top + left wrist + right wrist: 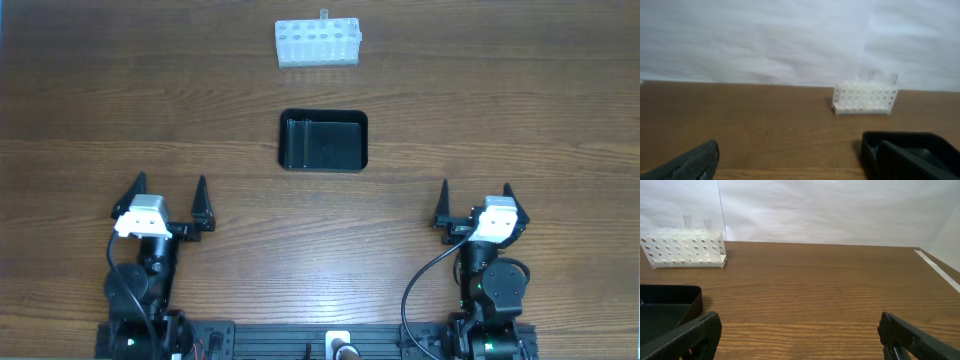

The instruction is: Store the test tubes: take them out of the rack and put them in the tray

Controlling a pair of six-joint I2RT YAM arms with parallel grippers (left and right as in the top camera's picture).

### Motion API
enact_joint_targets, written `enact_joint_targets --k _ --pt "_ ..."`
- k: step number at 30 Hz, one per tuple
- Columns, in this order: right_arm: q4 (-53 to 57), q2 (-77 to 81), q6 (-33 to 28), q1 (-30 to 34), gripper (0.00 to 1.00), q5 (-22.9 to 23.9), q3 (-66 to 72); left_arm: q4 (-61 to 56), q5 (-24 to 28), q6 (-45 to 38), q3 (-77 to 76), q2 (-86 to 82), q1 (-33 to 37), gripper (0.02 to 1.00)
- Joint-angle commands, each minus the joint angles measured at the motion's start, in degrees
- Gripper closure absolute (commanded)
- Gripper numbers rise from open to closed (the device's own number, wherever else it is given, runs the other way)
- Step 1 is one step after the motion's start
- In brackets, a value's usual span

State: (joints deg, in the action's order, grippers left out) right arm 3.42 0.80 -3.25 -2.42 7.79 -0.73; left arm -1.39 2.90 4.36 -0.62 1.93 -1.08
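Since nothing is in either grip yet, the step in hand, from where I stand, looks like the next reach to the rack. At the left, the left end effector [170,183] sits low near its base, fingers spread wide and holding nothing, well short of everything. Toward the middle, the tray [340,150] lies on the tabletop [520,100], black, with a clear tube already inside. Beyond it, at the far side, stands the white rack [316,48]. The tubes [687,221] are clear and hard to count. From the right wrist view I make out two poking above the rack's top near one end, and from above one shows along the far row. At the right, the right end effector [475,188] matches the other: wide open, empty, near its base.

To do this well, I'd say either arm should pass over the tray, not through it. It should come down on a tube from straight above, fingers astride the bit that stands proud of the rack. Close gently, as a thin tube could slip or crack. Then lift straight up until the bottom clears the holes, since a tilted pull would likely drag the light rack along. The idle arm could steady the rack's end. Lay the tube lengthwise in the tray.
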Motion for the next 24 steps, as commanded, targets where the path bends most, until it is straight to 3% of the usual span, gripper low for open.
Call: enact_joint_targets --k 1,24 --pt "0.2 -0.5 0.0 0.3 0.009 -0.3 0.4 3.5 2.3 0.8 0.3 -1.8 0.2 0.018" --pt "0.2 -0.5 0.0 0.3 0.009 -0.3 0.4 5.4 2.6 0.8 0.3 -1.6 0.2 0.018"
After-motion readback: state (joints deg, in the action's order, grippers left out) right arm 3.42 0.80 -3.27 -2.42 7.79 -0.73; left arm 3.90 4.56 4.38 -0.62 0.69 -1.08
